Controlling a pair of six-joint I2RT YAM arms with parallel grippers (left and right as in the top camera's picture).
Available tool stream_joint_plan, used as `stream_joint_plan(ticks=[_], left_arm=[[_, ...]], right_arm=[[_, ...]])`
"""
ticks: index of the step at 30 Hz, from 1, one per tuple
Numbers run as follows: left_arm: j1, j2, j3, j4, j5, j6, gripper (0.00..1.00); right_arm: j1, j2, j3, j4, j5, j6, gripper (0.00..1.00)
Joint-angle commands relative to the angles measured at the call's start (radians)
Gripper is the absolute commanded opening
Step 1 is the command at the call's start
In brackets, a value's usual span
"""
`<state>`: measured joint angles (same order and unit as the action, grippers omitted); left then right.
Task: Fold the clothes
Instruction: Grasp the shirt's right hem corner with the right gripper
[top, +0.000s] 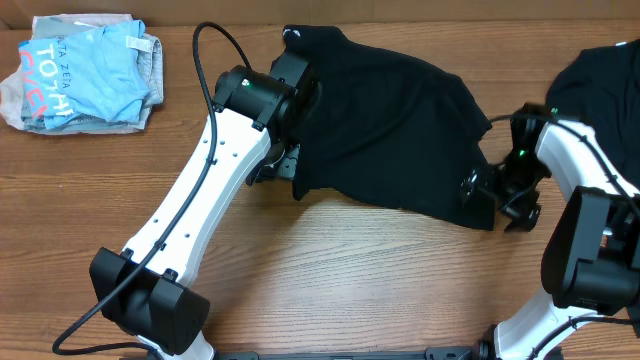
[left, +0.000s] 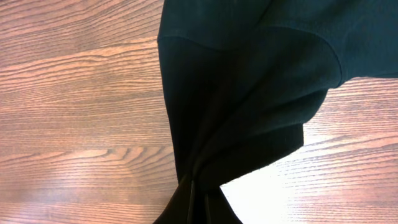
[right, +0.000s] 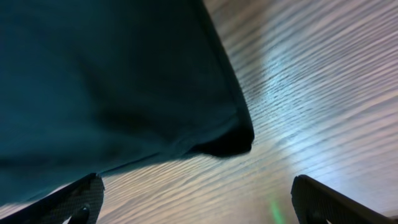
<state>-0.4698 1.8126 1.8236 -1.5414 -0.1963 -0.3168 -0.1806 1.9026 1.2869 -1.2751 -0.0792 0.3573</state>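
Note:
A black T-shirt (top: 390, 130) lies spread and rumpled in the middle of the table, with a small white label (top: 291, 33) at its far left edge. My left gripper (top: 288, 160) is shut on the shirt's left edge; in the left wrist view the fabric (left: 249, 93) bunches into the closed fingers (left: 198, 202). My right gripper (top: 497, 197) is open at the shirt's lower right corner. In the right wrist view the shirt's corner (right: 124, 93) lies just ahead of the open, empty jaws (right: 196, 205). A second black T-shirt (top: 600, 75) lies at the far right.
A pile of light blue and grey clothes (top: 90, 70) lies at the far left corner. The wooden table (top: 380, 280) runs bare along the front. The left arm's black cable (top: 205, 60) loops above the table near the shirt.

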Motion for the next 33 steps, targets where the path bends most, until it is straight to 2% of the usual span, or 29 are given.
stream_joint_plan(ticks=[1,13,15,18,27,33], left_arm=[[0.0,-0.004,-0.008,-0.005,-0.024,-0.027,0.04],[0.0,-0.004,-0.008,-0.003,-0.024,-0.027,0.04],[0.0,-0.004,-0.008,-0.005,-0.024,-0.024,0.04],[0.0,-0.004,-0.008,-0.004,-0.024,-0.023,0.04],[0.0,-0.004,-0.008,-0.003,-0.024,-0.02,0.04],[0.0,-0.004,-0.008,-0.002,-0.024,-0.02,0.04]], right_arm=[[0.003,-0.032,-0.081,0.056,-0.012,0.04,1.0],[0.001,-0.032,-0.103,0.212,-0.008,0.061,0.98],[0.0,-0.032,-0.103,0.217,0.008,0.068,0.93],[0.0,-0.032,-0.103,0.211,0.035,0.075,0.81],[0.0,-0.032,-0.13,0.182,0.037,0.098,0.81],[0.0,-0.032,-0.2,0.234,0.046,0.112,0.84]])
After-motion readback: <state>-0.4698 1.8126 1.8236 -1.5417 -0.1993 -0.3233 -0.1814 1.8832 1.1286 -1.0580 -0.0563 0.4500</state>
